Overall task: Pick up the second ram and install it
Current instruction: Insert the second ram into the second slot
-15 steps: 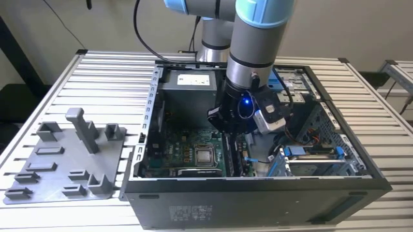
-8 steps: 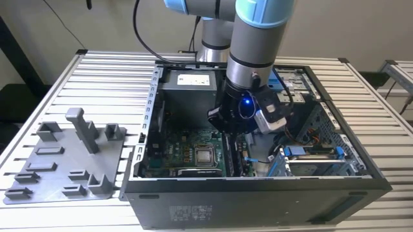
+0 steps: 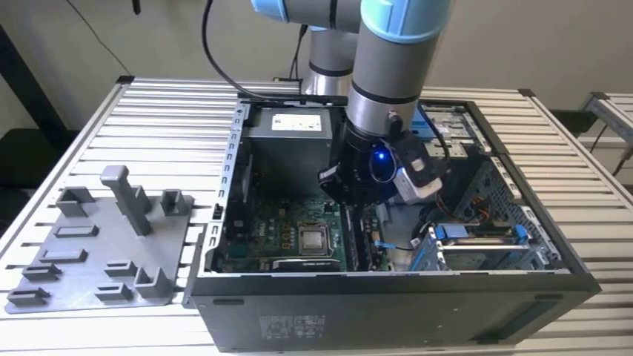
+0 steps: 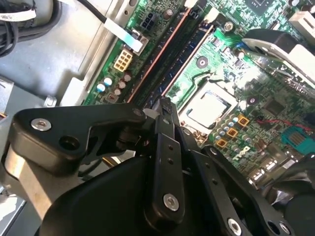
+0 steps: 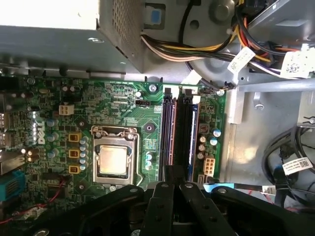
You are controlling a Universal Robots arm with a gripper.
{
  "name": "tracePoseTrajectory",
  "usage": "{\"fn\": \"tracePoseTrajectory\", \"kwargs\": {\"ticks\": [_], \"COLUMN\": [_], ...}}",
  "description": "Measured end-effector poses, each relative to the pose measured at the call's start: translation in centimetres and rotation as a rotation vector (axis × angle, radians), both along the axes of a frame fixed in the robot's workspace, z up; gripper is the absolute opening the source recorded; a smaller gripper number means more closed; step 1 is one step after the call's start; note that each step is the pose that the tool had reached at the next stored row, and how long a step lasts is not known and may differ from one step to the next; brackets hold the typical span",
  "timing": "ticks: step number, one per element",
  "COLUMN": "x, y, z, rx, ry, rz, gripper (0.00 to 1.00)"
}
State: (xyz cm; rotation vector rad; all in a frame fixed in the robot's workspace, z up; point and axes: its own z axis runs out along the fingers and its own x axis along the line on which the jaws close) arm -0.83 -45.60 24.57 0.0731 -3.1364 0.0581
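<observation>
Currently the gripper (image 3: 348,199) is lowered inside the open computer case (image 3: 396,285), over the motherboard (image 3: 282,237). Room is tight. The grey power supply box (image 3: 287,137) lies on the far side, the drive cage (image 3: 475,248) towards the exterior view's right, and the case's sheet-metal walls close in all round. Only the top is open.

The jaws are seen drawn together in both wrist views (image 5: 173,172) (image 4: 165,105), with no gap and nothing made out between them. The black fingers (image 4: 165,147) are flat, bolted links.

The second ram (image 5: 184,132) is noted as a thin, dark, flat strip standing on edge in the memory slots, just beside the square metal CPU socket (image 5: 114,160). Its long axis runs near to far, with the far end towards the power supply box. The fingertips sit over the strip (image 4: 172,54). Whether they touch it cannot be told.

The board is green and densely populated, with round capacitors (image 5: 203,142) beside the slots. A bundle of coloured cables (image 5: 197,49) hangs from the power supply box.

On the ribbed aluminium table (image 3: 168,111), at the exterior view's left, a light-grey plastic holder plate (image 3: 94,256) lies with upright posts, close beside the case.
</observation>
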Motion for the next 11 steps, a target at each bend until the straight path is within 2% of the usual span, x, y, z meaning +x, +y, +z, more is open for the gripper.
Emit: {"fn": "tracePoseTrajectory", "kwargs": {"ticks": [11], "x": [0.00], "y": [0.00], "z": [0.00], "rx": [0.0001], "ry": [-0.0013], "rz": [0.094], "gripper": [0.11]}}
